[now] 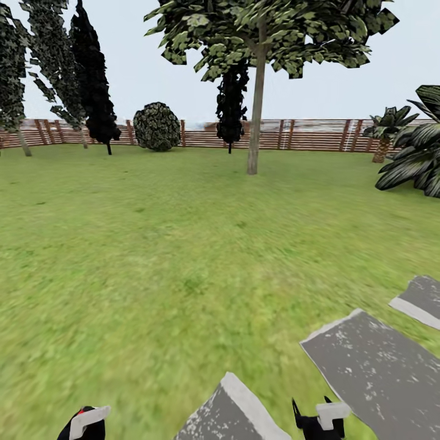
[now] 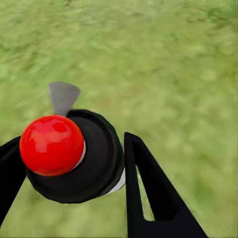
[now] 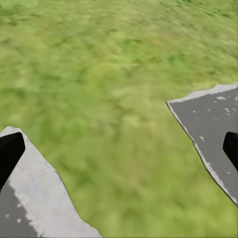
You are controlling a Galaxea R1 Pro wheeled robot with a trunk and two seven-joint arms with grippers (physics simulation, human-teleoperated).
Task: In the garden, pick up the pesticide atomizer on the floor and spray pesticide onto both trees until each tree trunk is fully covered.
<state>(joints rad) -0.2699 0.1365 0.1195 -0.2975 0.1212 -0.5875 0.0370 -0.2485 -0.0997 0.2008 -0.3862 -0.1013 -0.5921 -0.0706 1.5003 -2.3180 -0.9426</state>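
Atomizer (image 2: 69,156) held in my left gripper (image 2: 74,163); right gripper (image 3: 119,148) wide, empty. Tree (image 1: 255,91) well ahead across lawn (image 1: 153,244); spraying not begun, by my judgement.

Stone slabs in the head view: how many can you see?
3. One slab lies at the bottom centre, a large slab at lower right, and a third is cut by the right edge. More may lie out of frame.

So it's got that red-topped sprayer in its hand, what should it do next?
Probably roll forward toward the tree ahead. The left hand appears shut on the red-topped atomizer, so the pickup looks done, but the grey-tan trunk stands far off across the lawn, near the fence, likely too far for spray to reach.
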